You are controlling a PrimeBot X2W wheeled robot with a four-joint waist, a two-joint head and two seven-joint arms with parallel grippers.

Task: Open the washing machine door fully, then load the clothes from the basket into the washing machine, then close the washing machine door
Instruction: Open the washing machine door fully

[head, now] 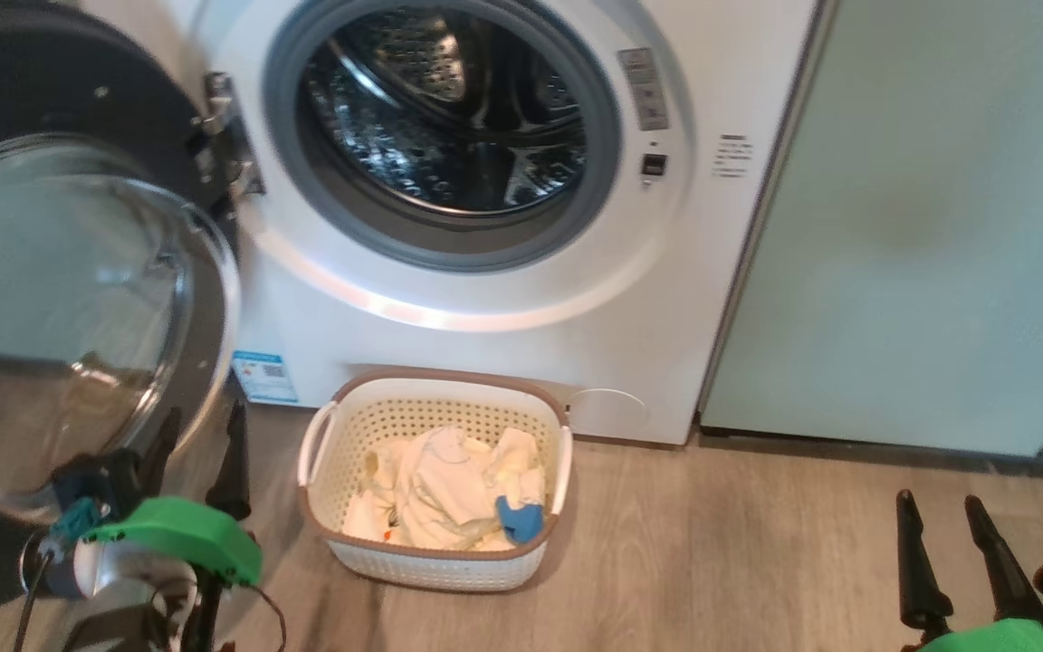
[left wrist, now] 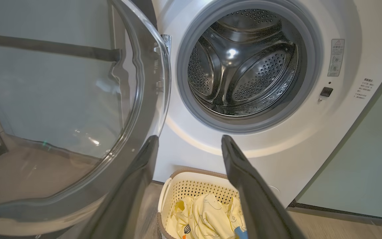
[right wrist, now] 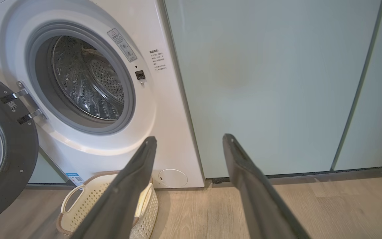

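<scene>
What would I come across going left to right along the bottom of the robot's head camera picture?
left pincer, open → basket on the floor with the clothes in it → right pincer, also open

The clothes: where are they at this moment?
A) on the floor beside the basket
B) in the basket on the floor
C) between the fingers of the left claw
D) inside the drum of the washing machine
B: the clothes lie in the basket, which stands on the floor in front of the washing machine; no cloth is seen in the drum.
</scene>
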